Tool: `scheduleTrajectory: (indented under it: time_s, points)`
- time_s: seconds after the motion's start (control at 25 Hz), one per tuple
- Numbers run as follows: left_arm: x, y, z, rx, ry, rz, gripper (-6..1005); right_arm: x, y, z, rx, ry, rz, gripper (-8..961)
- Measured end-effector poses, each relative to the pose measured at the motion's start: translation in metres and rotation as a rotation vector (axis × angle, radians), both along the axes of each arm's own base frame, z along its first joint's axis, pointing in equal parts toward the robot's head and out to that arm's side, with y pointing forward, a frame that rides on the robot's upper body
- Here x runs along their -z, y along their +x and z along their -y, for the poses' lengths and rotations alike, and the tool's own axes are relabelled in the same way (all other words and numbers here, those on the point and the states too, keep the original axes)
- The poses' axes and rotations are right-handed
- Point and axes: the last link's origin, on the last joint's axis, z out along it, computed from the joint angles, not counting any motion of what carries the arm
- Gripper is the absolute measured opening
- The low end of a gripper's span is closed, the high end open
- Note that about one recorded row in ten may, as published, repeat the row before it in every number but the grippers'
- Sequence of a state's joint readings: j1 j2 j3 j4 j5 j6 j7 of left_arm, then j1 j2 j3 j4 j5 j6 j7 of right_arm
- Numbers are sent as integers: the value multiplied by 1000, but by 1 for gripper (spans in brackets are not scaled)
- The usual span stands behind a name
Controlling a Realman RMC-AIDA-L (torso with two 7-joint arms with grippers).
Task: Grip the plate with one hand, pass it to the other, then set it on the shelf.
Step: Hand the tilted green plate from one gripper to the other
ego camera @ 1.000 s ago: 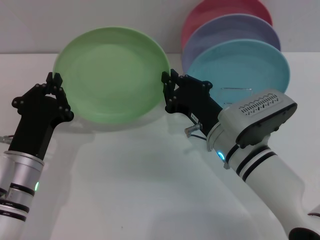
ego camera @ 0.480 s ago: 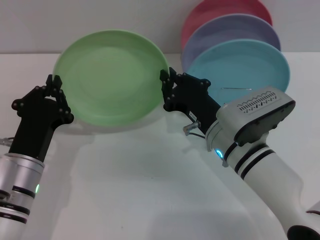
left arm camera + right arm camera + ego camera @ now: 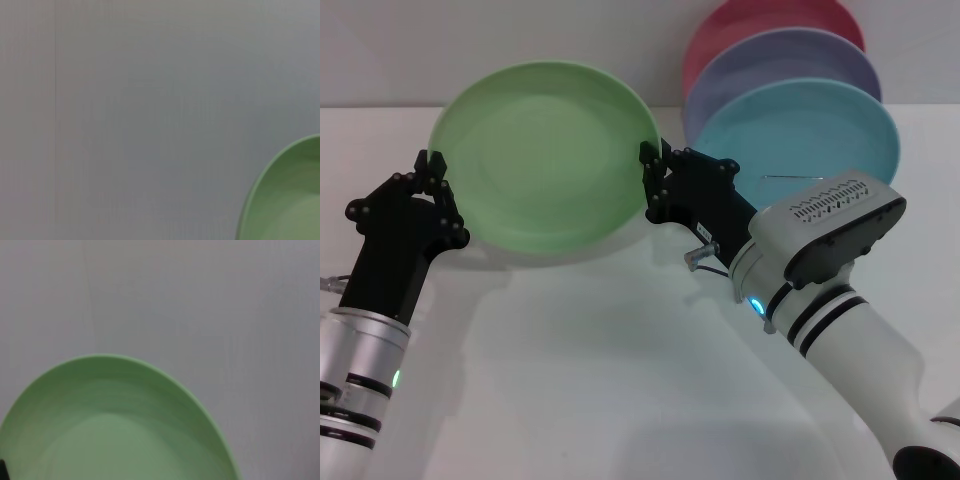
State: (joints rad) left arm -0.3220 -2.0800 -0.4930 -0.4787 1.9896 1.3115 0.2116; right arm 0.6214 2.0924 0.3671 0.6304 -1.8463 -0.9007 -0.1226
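Observation:
The light-green plate (image 3: 545, 150) hangs tilted above the white table, held between both arms. My left gripper (image 3: 438, 195), on the slim black-and-silver arm, is shut on the plate's left rim. On the opposite side, my right gripper (image 3: 658, 183), on the bulky white arm, sits against the plate's right rim. The plate (image 3: 287, 200) fills one corner of the left wrist view, and the plate (image 3: 115, 425) takes up much of the right wrist view. A thin wire of the shelf (image 3: 792, 179) shows at the back right, behind the right arm.
A sky-blue plate (image 3: 810, 135), a lavender plate (image 3: 770, 55) and a red plate (image 3: 770, 15) stand on edge in a row at the back right. The white housing of the right arm (image 3: 835, 235) rises just in front of them. A grey wall runs behind the table.
The right gripper has edged left onto the plate's right rim. The plate and the left gripper have barely moved.

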Motion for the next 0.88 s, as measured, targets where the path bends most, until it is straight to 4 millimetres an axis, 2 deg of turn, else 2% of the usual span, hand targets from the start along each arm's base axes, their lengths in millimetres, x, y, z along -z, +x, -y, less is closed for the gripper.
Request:
scheduleTrajectory:
  time_s: [0.88]
  points:
    - [0,1,-3,-5,-3,1,174,1,1,1,1,-3,0,78]
